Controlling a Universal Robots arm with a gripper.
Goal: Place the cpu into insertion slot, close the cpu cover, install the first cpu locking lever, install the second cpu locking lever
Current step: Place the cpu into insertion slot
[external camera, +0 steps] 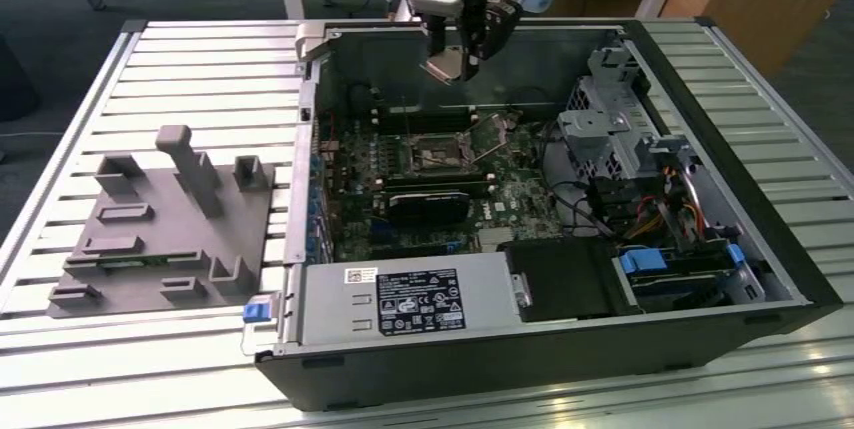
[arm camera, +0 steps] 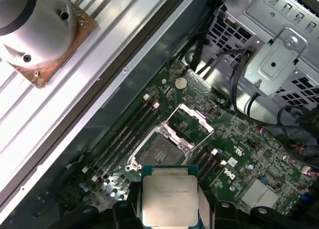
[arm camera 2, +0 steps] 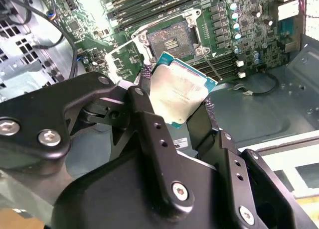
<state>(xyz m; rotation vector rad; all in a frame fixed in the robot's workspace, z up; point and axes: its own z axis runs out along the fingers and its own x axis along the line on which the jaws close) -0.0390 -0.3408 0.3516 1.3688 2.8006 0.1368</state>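
Black 2-finger gripper pinching flat square silver-grey cpu by 2 edges | cpu above, apart from, square black insertion slot | thin silver cpu cover open beside slot

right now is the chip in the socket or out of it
Out. The gripper holds the chip above the board; the socket below shows a bare centre, its cover swung open.

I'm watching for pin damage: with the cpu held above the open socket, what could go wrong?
The gripper grips the cpu by its edges, tilted in the second wrist view; it could slip or land skewed in the insertion slot. The raised cpu cover beside the slot could catch a corner.
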